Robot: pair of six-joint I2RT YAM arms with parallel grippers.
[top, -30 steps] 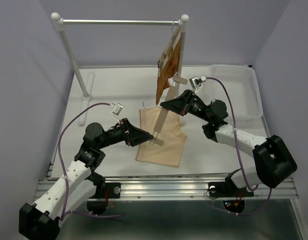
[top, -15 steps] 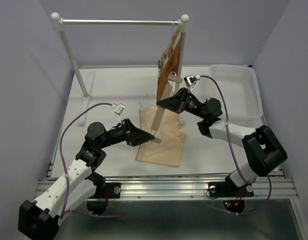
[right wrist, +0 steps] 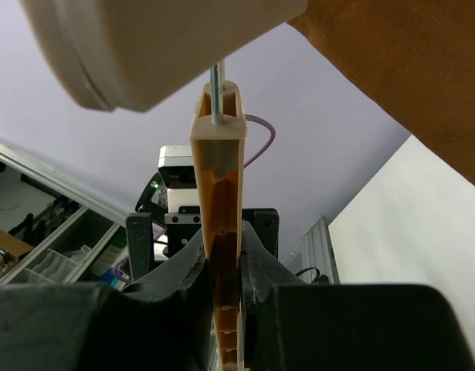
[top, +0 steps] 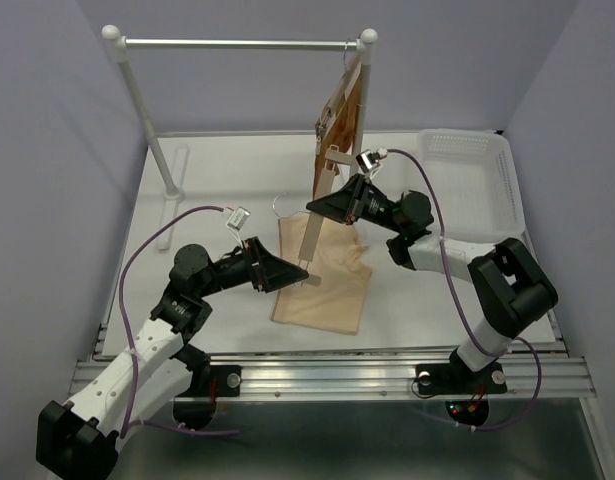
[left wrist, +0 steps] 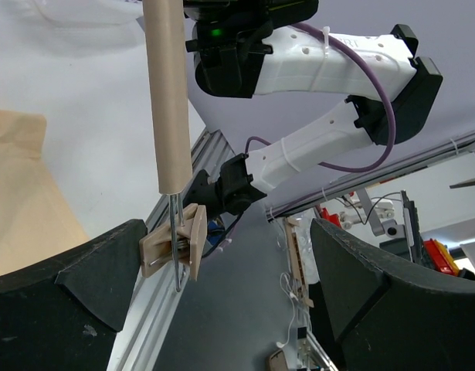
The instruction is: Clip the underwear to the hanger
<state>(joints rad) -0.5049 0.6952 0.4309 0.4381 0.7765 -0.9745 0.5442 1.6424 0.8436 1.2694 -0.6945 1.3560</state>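
Right gripper [top: 317, 207] clamped on middle of hanger; wooden bar slants down over underwear [top: 332, 290]. Underwear lies flat on table [top: 227, 180], not clipped. Left gripper [top: 292, 272] spread wide, holding nothing; hanger's lower end clip [left wrist: 173, 247] sits between its fingers, contact unclear.

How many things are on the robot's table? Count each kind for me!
Clothes: 2 (the underwear, a rust-brown garment)
Hangers: 2 (the hanger, a second hanger holding the brown garment)
Clothes rack: 1
White basket: 1
Total: 6
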